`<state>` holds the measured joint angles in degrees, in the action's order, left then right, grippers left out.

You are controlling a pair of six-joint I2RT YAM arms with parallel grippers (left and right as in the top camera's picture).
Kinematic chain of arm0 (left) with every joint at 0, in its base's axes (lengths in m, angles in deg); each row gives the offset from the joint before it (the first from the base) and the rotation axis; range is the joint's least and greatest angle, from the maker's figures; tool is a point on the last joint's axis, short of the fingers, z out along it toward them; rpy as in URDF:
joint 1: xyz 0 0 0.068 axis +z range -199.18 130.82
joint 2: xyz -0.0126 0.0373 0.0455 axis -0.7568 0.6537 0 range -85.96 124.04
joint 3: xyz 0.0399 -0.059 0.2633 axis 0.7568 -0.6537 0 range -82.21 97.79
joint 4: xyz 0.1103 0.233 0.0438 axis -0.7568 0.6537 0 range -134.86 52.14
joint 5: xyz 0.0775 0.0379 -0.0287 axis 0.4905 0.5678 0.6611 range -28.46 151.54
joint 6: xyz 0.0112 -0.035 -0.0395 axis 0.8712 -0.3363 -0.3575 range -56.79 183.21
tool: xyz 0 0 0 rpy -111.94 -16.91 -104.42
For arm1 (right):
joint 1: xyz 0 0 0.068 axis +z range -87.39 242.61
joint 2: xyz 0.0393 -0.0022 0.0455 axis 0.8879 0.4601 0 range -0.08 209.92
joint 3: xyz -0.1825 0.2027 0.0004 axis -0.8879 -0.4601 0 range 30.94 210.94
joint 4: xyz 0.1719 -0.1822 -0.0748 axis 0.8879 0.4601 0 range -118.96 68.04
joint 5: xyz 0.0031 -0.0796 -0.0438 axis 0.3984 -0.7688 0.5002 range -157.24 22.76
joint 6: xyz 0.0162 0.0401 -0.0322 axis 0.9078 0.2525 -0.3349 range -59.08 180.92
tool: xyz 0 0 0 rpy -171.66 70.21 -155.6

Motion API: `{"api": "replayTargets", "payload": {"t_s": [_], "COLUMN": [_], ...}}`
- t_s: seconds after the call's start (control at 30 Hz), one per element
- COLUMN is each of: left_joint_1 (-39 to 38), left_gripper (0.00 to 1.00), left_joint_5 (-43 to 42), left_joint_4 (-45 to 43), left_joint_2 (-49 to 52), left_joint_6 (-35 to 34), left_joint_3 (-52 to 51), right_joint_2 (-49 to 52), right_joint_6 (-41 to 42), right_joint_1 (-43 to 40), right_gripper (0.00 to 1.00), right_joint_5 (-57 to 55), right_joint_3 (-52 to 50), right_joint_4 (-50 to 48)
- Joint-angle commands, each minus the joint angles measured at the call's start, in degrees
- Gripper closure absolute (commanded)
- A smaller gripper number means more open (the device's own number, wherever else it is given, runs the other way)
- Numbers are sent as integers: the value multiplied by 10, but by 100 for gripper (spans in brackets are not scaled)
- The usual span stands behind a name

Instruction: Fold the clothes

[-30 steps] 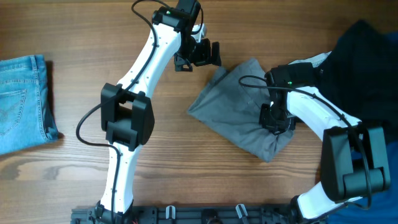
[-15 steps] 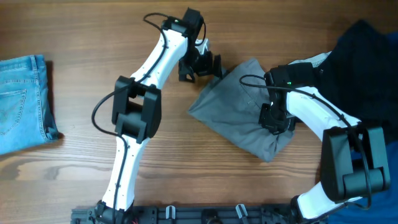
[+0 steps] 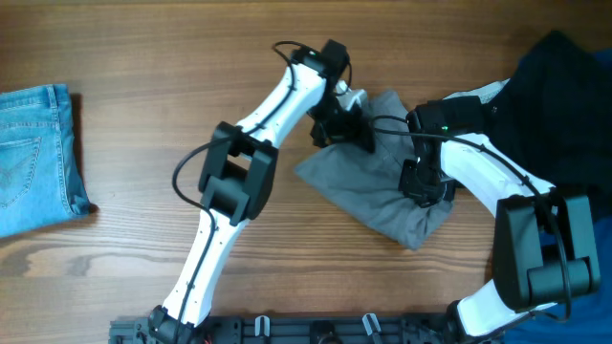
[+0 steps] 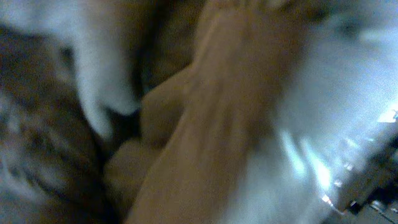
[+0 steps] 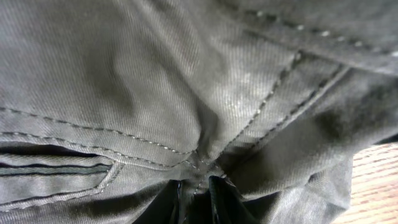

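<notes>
Left gripper (image 3: 349, 132) now over grey garment (image 3: 382, 196), wooden table (image 3: 124, 57) (jeans (image 3: 33, 158) far left)

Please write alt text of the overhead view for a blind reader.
The left gripper and the right gripper are at a crumpled gray garment on a wooden table. Folded blue jeans lie at the left edge; dark clothing sits at the right.
</notes>
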<state>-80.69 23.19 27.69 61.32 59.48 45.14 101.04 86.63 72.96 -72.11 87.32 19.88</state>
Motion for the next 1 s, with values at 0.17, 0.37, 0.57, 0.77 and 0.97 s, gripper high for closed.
{"api": "replayTargets", "payload": {"t_s": [0.17, 0.37, 0.57, 0.77, 0.97], "left_joint_1": [10, 83, 181, 302, 402], "left_gripper": [96, 96, 96, 96, 96], "left_joint_5": [8, 242, 390, 513, 577], "left_joint_4": [13, 57, 81, 83, 65], "left_joint_2": [18, -22, -101, -210, -288], "left_joint_6": [7, -43, -61, -57, -32], "left_joint_3": [1, 1, 1, 1, 1], "right_joint_2": [25, 4, -67, -134, -145], "right_joint_6": [10, 14, 12, -7, -7], "right_joint_1": [-7, -7, -7, -7, -7], "right_gripper": [80, 83, 80, 71, 70], "right_joint_5": [-45, -26, -26, -28, -28], "right_joint_3": [-32, 12, 67, 77, 77], "right_joint_4": [10, 50, 82, 90, 94]}}
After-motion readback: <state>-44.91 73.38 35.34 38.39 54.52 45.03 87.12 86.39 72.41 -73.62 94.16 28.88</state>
